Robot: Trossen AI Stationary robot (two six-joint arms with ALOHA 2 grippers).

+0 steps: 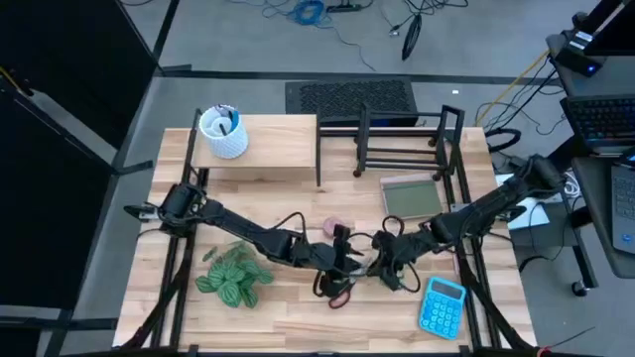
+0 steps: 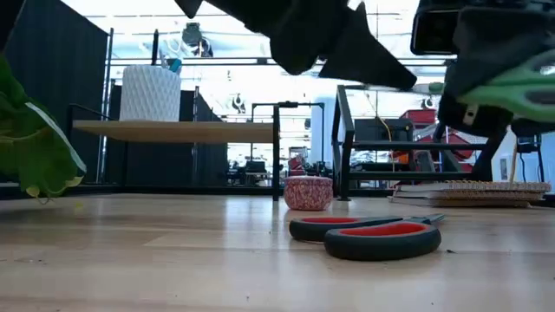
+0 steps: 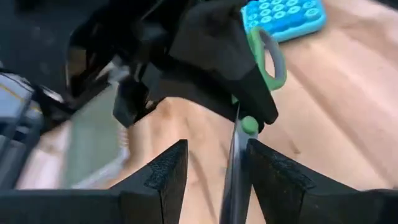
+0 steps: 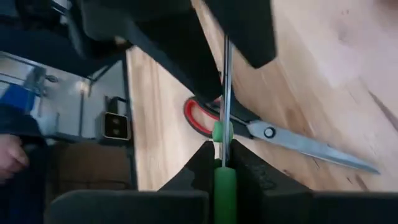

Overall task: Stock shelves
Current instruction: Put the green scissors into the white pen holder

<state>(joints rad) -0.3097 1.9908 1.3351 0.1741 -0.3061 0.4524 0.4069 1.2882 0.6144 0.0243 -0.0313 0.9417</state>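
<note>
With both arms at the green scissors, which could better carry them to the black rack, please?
Probably right: the right gripper is shut on the green scissors at the handle, with the black rack on its side; the left gripper only straddles the blade, open.

Pale wood table point(image 1: 298, 317) carries riser shelf point(image 1: 268, 149), wire rack point(image 1: 402, 139), notebook point(image 1: 410, 196), calculator point(image 1: 443, 306), plant point(image 1: 233, 275), red-handled scissors point(image 2: 368, 236).

**A robotics lab, set up like a small shop corner**

I work in a lab. My wooden table point(image 1: 298, 297) stands on a grey floor with loose cables point(image 1: 327, 15) lying on it. Black curtain panels point(image 1: 60, 99) close one side, and a laptop point(image 1: 605, 119) sits on a desk beside me. Behind the table I see a large open hall with metal frames and bright ceiling lights point(image 2: 260, 78).
</note>
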